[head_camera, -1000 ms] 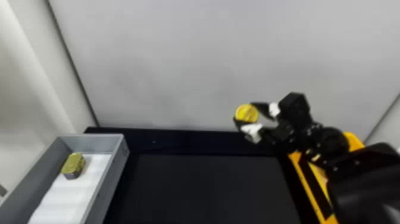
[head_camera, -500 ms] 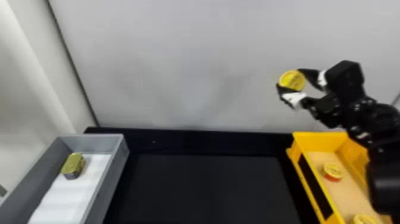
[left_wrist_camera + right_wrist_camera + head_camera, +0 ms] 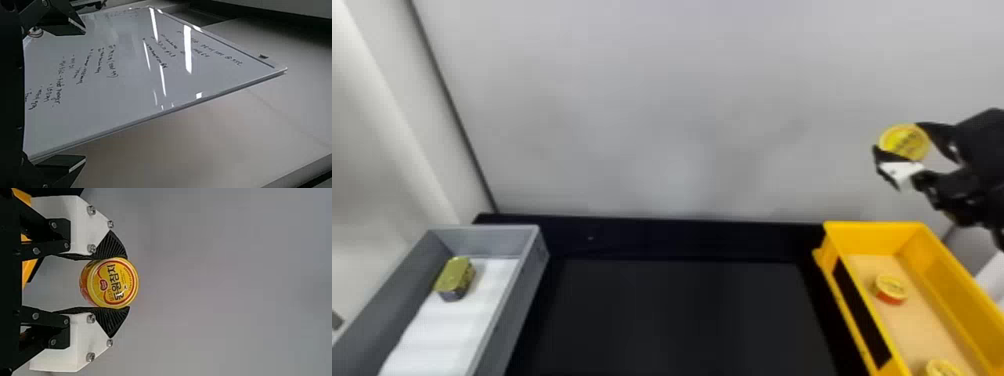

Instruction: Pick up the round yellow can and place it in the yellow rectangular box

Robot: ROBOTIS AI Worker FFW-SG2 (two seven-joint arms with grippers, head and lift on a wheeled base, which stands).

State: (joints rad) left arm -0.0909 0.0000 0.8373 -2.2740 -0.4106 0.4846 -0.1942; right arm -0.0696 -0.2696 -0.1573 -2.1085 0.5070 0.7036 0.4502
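High at the right of the head view, my right gripper (image 3: 902,145) is shut on the round yellow can (image 3: 903,142), held above and behind the far end of the yellow rectangular box (image 3: 874,237). In the right wrist view both black fingertips of the right gripper (image 3: 127,282) press on opposite sides of the round yellow can (image 3: 113,283). The box holds one round can (image 3: 890,289) near its far end and another (image 3: 942,368) at the bottom edge of the view. My left gripper (image 3: 84,96) stands open with its fingers wide apart, facing a whiteboard.
A grey box (image 3: 529,250) at the left holds a gold rectangular can (image 3: 455,278) on white lining. Between the boxes lies a dark table surface (image 3: 682,315); a pale wall (image 3: 662,110) rises behind. The left wrist view has a whiteboard (image 3: 129,86) with handwriting.
My right arm has moved right, carrying the can from above the table's back edge to beyond the yellow box's far end. The box and its cans have come out from behind the arm.
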